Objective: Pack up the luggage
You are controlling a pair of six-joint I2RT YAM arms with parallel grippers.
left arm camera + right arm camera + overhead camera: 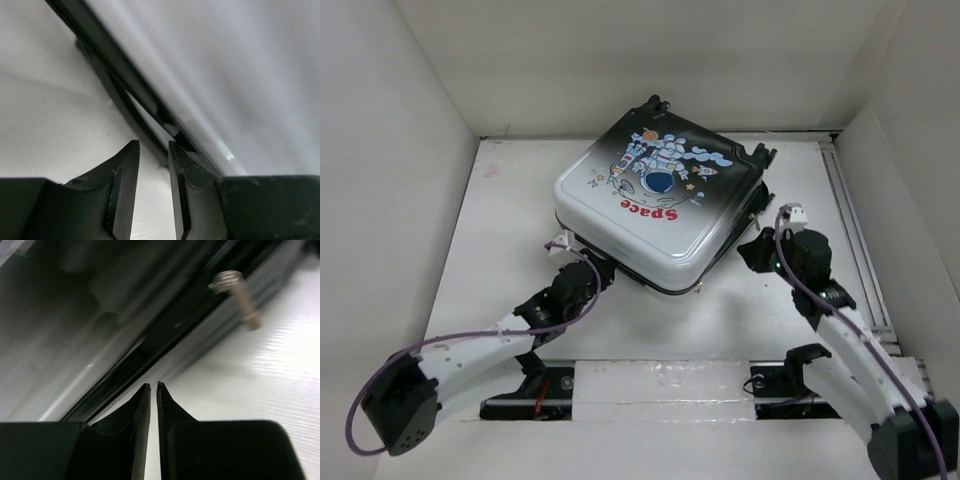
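A white table (500, 300) fills the scene, boxed in by white walls (380, 150) on three sides. The suitcase (660, 195) lies on it toward the back, near the middle, turned cornerwise. Its glossy printed shell faces up, showing the astronaut and the red word "Space", and the second shell lies under it with a dark seam between the two. Black wheels (757, 156) stick out at its far and right corners.

The left arm (490, 340) reaches from the near edge to the suitcase's near-left side, and the right arm (840, 330) reaches to its right side. A purple cable (380, 390) loops along each arm.

The left jaws sit low over the table, pointing at the seam. They stand a narrow gap apart with bare table and the end of a dark strip on the suitcase's side showing between them, so they grasp nothing. The right jaws point at the seam on the other side. Their tips are pressed almost together, with only a thin slit left and nothing in it.

In the right wrist view a small metal tab (240, 297) hangs out from the seam over the table, well apart from those tips.
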